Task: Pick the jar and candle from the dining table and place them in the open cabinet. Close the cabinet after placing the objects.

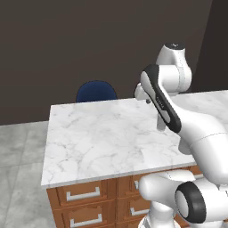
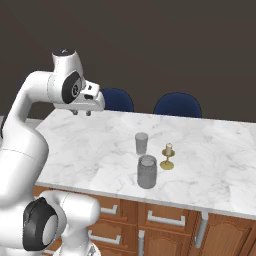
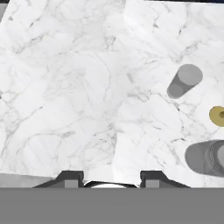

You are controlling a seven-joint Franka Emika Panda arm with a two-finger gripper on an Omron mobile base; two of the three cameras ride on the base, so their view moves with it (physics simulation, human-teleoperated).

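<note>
Jaws first: your gripper [image 2: 82,113] hangs above the dining table [image 2: 90,150] with its two dark fingertips [image 3: 72,178] standing apart and bare marble showing between them, so it is parted and gripping nothing.

Look at the right base view and you have all three things grouped near the middle of the marble top. Your jar [image 2: 147,171] stands upright closest to the front edge, grey and see-through; nothing can be made out inside it. Just beside it, on its right, the candle [image 2: 168,157] stands on its brass-gold holder. Behind the jar sits a smaller grey cup [image 2: 141,143], upright too, and you cannot tell whether it holds anything. The gripper is well apart from all three, off to their left over the far side of the table.

From the hand camera you see them from above: the cup [image 3: 184,81] in full, the candle [image 3: 218,115] as a gold disc cut by the right edge, the jar [image 3: 205,157] also cut off there.

In the left base view the arm's white links cover the right part of the table [image 1: 102,138], and the gripper [image 1: 148,101] peeps out as a dark tip. Wooden drawers [image 1: 82,194] with silver handles show beneath, and a blue chair [image 1: 96,91] stands behind; two chairs [image 2: 177,106] top the table's far edge from the right.
</note>
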